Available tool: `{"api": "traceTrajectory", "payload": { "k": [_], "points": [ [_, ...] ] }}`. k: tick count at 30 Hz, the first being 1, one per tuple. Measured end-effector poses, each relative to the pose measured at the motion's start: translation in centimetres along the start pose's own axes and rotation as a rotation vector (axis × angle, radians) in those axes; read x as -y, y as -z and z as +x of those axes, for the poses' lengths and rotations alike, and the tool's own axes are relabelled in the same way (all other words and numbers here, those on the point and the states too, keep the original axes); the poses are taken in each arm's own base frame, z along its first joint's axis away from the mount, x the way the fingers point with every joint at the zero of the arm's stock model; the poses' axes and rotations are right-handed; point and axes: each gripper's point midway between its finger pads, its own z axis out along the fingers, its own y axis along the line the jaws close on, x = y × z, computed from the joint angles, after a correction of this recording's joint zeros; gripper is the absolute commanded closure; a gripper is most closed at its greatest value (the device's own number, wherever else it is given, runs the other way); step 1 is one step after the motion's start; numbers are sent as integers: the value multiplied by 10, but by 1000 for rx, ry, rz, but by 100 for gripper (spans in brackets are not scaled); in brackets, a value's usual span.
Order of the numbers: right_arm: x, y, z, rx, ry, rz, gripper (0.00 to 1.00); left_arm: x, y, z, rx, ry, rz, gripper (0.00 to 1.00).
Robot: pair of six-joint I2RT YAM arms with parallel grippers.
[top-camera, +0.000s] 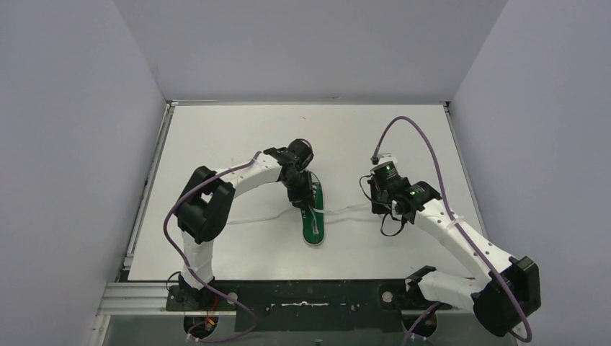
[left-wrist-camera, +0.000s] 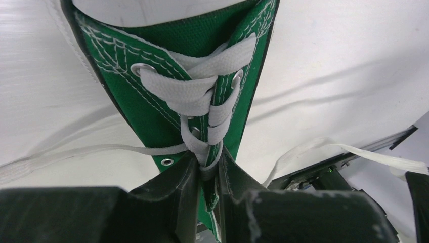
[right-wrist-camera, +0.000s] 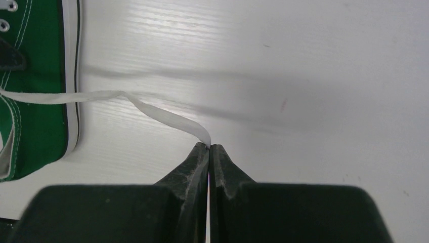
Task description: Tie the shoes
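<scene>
The small green canvas low-top sneaker [top-camera: 313, 216] lies on the white table [top-camera: 230, 137] between the two arms. The left gripper [left-wrist-camera: 205, 162] sits right over the sneaker's lacing. Its jaws are drawn nearly together on the white lace crossing [left-wrist-camera: 200, 144] by the last eyelets, though whether they also catch the tongue beneath is hard to tell. Off to the sneaker's right, the right gripper [right-wrist-camera: 208, 147] has its jaws pressed together on just the tip of the flat white right lace [right-wrist-camera: 152, 109], which runs slack back to the sneaker.

The main risk is that thin tip hold: any pull away from the sneaker may slide the lace out. A hard pull could also drag the light sneaker sideways, or twist it if the left pinch is shallow. The other white lace [left-wrist-camera: 76, 154] trails loose to the sneaker's left, and it could snag under an arm.
</scene>
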Motion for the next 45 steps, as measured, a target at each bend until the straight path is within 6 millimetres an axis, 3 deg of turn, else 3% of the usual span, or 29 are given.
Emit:
{"api": "traceTrajectory", "payload": {
  "k": [4, 6, 8, 11, 17, 19, 22, 28, 34, 38, 42, 45],
  "points": [
    [25, 10, 3, -5, -106, 74, 100, 18, -2, 10, -15, -34, 26, 31],
    [38, 11, 8, -32, -159, 109, 100, 22, 1, 11, -13, -52, 42, 22],
    [47, 11, 10, -44, -199, 130, 100, 22, 7, 10, -5, -71, 50, 20],
    [49, 12, 13, -63, -226, 122, 100, 12, 27, 8, 31, -128, 71, 9],
    [35, 14, 14, -80, -227, 30, 100, -34, 80, -10, 133, -214, 132, 6],
    [30, 14, 13, -81, -219, -2, 100, -49, 87, -20, 152, -240, 135, 14],
    [26, 15, 13, -85, -207, -26, 100, -63, 82, -24, 140, -323, 119, 29],
    [22, 20, -3, -61, -192, -51, 100, -75, 57, -10, 77, -572, 129, 32],
    [21, 24, -11, -40, -187, -60, 100, -67, 27, 2, 31, -716, 125, 31],
    [20, 24, -11, -41, -188, -63, 100, -51, 8, 16, 11, -773, 132, 33],
    [20, 22, -10, -48, -187, -61, 100, -30, 3, 27, 15, -804, 170, 34],
    [20, 20, -9, -58, -186, -60, 100, -27, 7, 22, 38, -785, 181, 31]
  ]
}}
